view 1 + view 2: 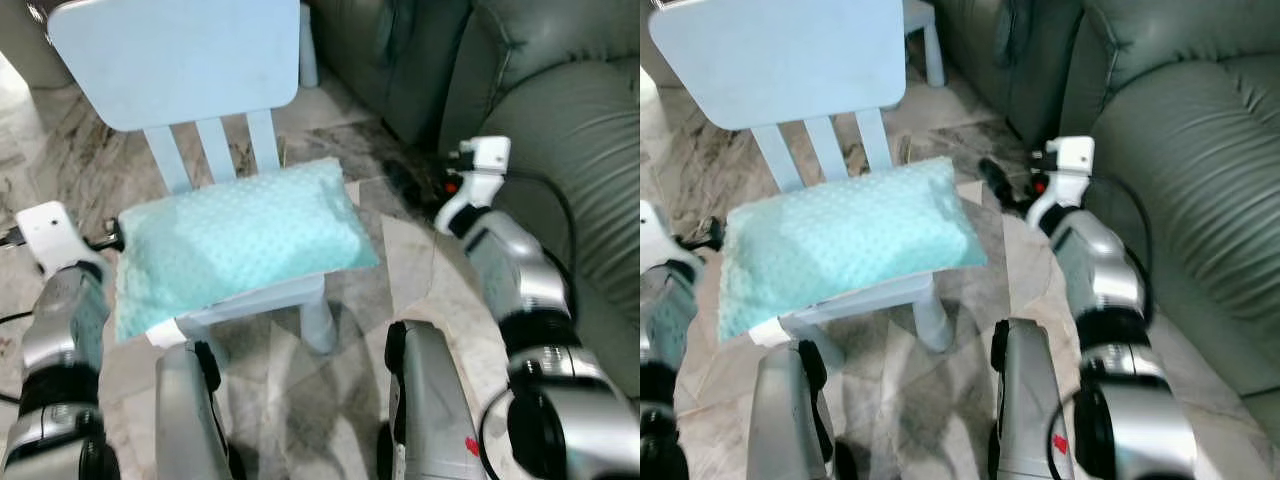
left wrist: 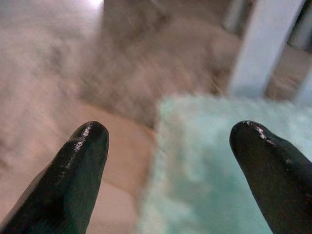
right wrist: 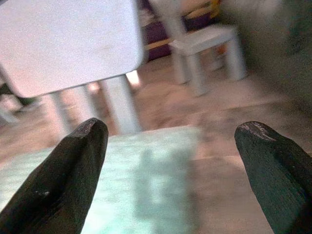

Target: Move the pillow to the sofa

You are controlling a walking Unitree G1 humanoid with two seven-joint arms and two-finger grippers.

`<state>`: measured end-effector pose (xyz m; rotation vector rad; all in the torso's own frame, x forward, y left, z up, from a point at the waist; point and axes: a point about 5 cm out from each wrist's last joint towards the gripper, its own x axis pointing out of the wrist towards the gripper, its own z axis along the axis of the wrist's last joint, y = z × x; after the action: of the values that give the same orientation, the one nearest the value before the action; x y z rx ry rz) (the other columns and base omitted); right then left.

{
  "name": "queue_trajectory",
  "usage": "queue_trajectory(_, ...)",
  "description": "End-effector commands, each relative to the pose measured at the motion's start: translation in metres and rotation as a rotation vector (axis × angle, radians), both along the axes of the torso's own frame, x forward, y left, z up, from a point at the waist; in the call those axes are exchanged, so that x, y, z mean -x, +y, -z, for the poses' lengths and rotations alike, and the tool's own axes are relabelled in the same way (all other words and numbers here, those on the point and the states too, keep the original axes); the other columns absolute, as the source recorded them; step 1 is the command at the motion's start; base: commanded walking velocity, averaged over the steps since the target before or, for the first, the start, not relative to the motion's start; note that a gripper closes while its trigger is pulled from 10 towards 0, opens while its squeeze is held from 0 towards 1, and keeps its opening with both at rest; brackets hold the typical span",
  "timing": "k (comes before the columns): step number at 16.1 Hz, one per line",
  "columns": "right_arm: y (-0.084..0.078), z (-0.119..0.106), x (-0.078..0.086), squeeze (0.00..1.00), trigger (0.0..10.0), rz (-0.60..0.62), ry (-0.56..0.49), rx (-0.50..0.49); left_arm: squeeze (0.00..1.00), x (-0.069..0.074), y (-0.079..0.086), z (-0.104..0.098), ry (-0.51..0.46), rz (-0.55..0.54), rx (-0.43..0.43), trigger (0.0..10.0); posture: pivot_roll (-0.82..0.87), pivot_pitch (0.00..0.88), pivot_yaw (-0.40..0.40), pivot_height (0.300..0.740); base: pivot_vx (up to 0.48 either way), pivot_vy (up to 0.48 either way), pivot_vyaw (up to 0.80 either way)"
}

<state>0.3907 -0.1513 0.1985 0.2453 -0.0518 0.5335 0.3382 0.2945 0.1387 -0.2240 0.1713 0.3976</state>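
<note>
A light teal pillow [image 1: 240, 240] lies across the seat of a small pale blue chair [image 1: 170, 60]. My left gripper [image 2: 168, 141] is at the pillow's left end, open, with the pillow's edge [image 2: 209, 161] just ahead between its fingers. My right gripper [image 1: 1000, 190] hovers off the pillow's right end, open and apart from it; the right wrist view looks over the pillow [image 3: 136, 165] toward the chair back [image 3: 68, 39]. The grey-green leather sofa [image 1: 570, 150] stands to the right.
The chair stands on a marbled floor [image 1: 60, 150]. A second small white chair [image 3: 204, 44] is behind it near the sofa. My two silver legs [image 1: 430, 400] are below the chair's front edge.
</note>
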Motion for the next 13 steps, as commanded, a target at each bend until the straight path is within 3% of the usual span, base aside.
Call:
queue_trajectory(1, 0.007, -0.004, -0.003, 0.0, 10.0, -0.061, 0.014, -0.038, 0.0, -0.001, 0.004, 0.003, 0.032, 0.008, 0.064, 10.0, -0.02, 0.213, 0.042, 0.398, 0.0, 0.0, 0.0)
queue_trajectory(2, 0.012, -0.006, -0.005, 0.0, 10.0, -0.112, 0.038, -0.071, 0.0, -0.004, 0.004, 0.002, 0.034, 0.007, 0.098, 10.0, -0.02, 0.221, 0.041, 0.398, 0.0, 0.0, 0.0)
queue_trajectory(6, 0.031, 0.0, -0.011, 0.0, 10.0, -0.163, 0.076, 0.005, 0.0, -0.014, 0.002, 0.001, 0.066, 0.113, 0.141, 10.0, -0.02, 0.247, 0.039, 0.398, 0.0, 0.0, 0.0)
queue_trajectory(8, 0.039, 0.009, -0.01, 0.0, 10.0, -0.164, 0.11, 0.024, 0.0, -0.014, 0.012, -0.001, 0.052, 0.05, 0.128, 10.0, -0.01, 0.254, 0.038, 0.398, 0.0, 0.0, 0.0)
queue_trajectory(10, 0.04, 0.013, -0.011, 0.0, 10.0, -0.131, 0.121, 0.045, 0.0, -0.012, 0.028, -0.013, -0.023, -0.041, 0.095, 10.0, -0.01, 0.261, 0.035, 0.398, 0.0, 0.0, 0.0)
queue_trajectory(13, 0.042, 0.015, -0.011, 0.0, 10.0, -0.14, 0.122, 0.042, 0.0, -0.011, 0.036, -0.016, -0.03, -0.062, 0.1, 10.0, -0.01, 0.27, 0.032, 0.398, 0.0, 0.0, 0.0)
